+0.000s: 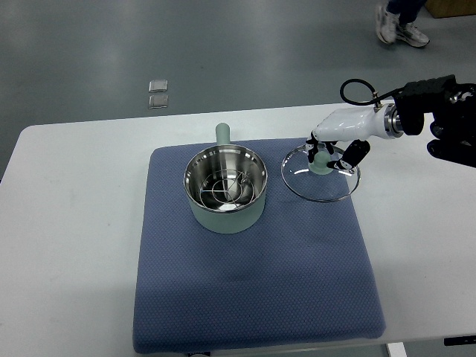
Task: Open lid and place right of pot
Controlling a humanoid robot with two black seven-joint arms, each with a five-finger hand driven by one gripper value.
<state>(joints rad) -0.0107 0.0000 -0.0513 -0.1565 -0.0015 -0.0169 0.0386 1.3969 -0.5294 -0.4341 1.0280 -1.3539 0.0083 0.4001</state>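
A pale green pot (225, 186) with a steel inside and a wire rack stands uncovered on the blue mat (253, 282). Its handle points to the far side. A glass lid (320, 177) with a metal rim is held in the air over the mat just right of the pot. My right hand (332, 153) comes in from the right edge, and its fingers are curled around the lid's pale green knob (320, 165). The left arm is out of view.
The mat lies on a white table (67, 223). A person's shoes (400, 28) stand on the floor at the far right. Two small square floor plates (158, 94) show beyond the table's far edge.
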